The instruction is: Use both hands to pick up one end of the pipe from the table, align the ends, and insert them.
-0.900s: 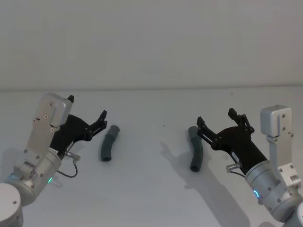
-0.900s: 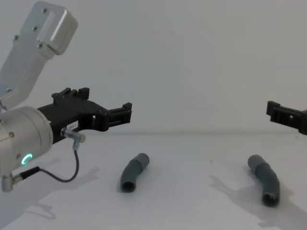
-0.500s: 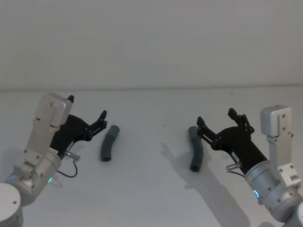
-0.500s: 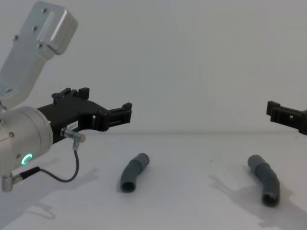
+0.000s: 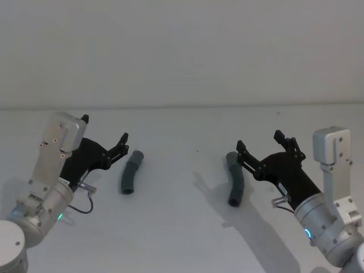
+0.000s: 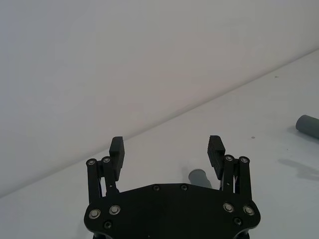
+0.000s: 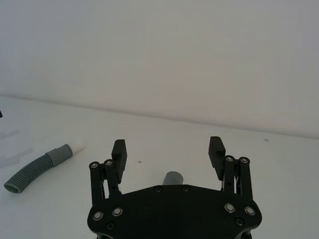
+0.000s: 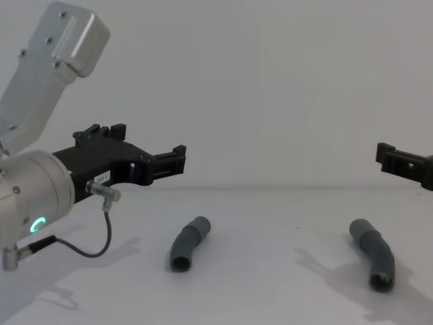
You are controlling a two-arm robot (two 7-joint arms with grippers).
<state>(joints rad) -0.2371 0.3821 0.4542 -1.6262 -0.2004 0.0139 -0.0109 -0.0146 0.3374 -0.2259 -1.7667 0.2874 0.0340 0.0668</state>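
Two bent dark grey pieces of the pipe lie apart on the white table. The left piece lies just right of my left gripper, which hovers open above the table with nothing in it. The right piece lies under and just left of my right gripper, also open and holding nothing. In the left wrist view the left gripper stands over one end of the left piece. The right wrist view shows the right gripper over the right piece, and the left piece's grey end.
A plain white wall stands behind the table. The cable of the left wrist hangs in a loop above the table. There is open table between the two pieces and in front of them.
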